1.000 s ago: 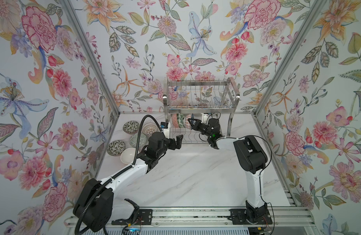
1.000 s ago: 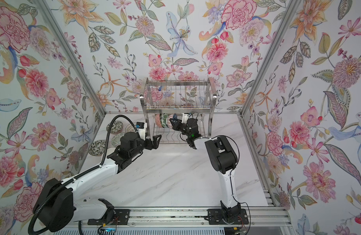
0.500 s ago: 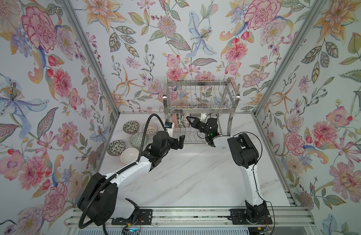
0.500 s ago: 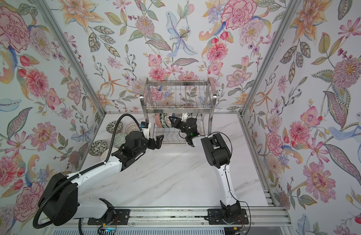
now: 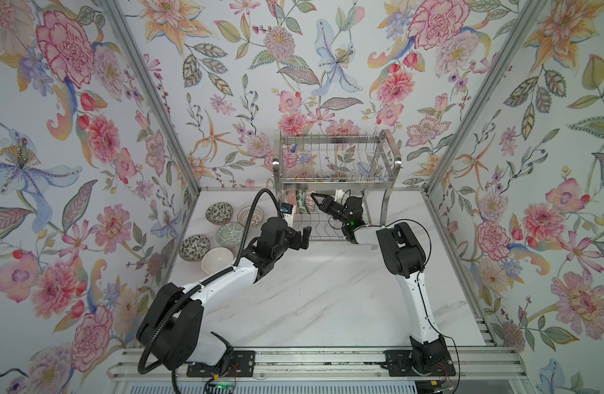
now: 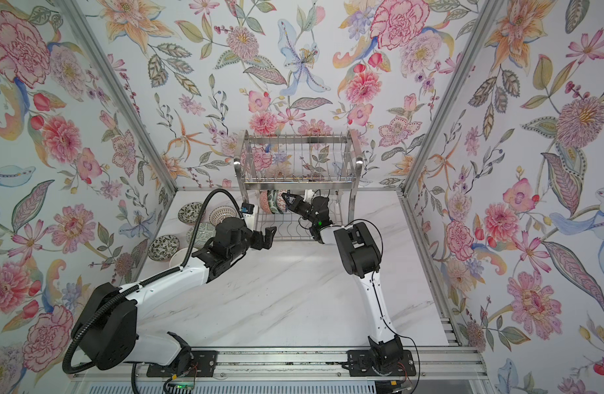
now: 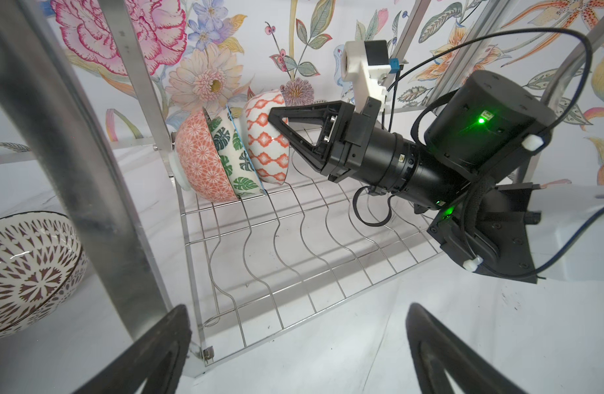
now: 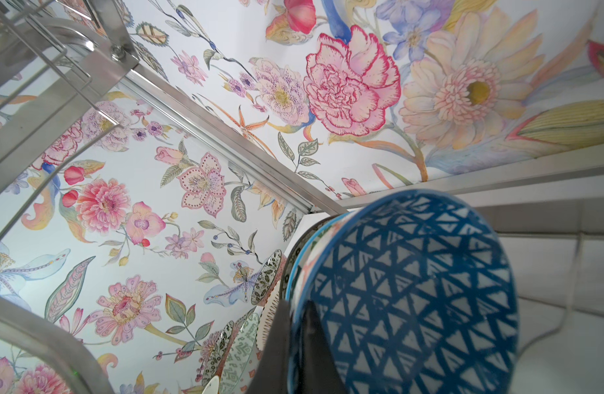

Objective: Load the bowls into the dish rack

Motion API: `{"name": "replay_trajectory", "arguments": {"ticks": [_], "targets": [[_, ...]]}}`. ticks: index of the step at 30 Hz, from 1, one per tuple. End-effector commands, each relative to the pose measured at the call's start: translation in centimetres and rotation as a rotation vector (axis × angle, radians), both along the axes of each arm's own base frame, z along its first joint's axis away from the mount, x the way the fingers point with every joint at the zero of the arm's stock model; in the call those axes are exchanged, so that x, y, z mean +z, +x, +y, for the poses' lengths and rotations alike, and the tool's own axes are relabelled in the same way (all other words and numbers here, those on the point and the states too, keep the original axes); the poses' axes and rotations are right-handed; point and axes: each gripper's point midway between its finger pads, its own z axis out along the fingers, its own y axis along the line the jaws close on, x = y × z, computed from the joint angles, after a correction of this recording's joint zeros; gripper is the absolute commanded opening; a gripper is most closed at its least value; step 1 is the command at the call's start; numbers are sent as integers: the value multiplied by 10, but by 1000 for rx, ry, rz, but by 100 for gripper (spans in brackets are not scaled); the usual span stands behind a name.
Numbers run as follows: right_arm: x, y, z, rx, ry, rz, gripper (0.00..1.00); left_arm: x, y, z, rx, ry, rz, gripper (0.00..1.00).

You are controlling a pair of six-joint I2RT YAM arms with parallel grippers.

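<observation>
Dish rack [image 5: 327, 137] sits at 12 o'clock on the table [image 5: 327, 290]. Right claw [image 7: 276, 120] reaches into the lower tier, pinched closed on the rim of the blue-triangle bowl [image 8: 413, 290]. That bowl stands on edge, tilted, touching the orange lattice bowl. Leaf bowl is next, then the orange floral bowl, at the rack's 9 o'clock end. Left claw [image 5: 303, 236] is wide open and empty, hovering just at 6 o'clock of the lower tier's front edge. Five loose bowls [image 5: 229, 234] cluster on the table at 9–10 o'clock, beside the rack.
</observation>
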Motion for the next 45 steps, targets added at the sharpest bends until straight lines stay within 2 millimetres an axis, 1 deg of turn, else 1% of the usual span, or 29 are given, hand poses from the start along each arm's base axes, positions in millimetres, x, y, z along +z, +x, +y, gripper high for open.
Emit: {"name": "replay_trajectory", "arguments": {"ticks": [1, 9, 15, 19, 25, 30, 37, 45], "targets": [[33, 0, 0, 26, 68, -105, 0, 5, 2, -3, 1, 30, -15, 99], [26, 4, -5, 15, 78, -96, 0, 3, 3, -3, 1, 42, -18, 99], [16, 7, -10, 1, 68, -71, 0, -1, 3, -4, -1, 49, -11, 99], [13, 9, -14, -7, 65, -65, 0, -2, 3, -5, -5, 50, -9, 99], [10, 9, -12, 7, 61, -58, 0, -4, 4, -7, -10, 51, -4, 99], [13, 7, -9, 26, 79, -65, 0, -5, 4, -7, -14, 55, -2, 99], [25, 3, -8, 35, 102, -92, 0, -4, 3, -7, -12, 59, -4, 99], [26, 0, -4, 43, 106, -93, 0, -3, 2, -8, -15, 61, -7, 99]]}}
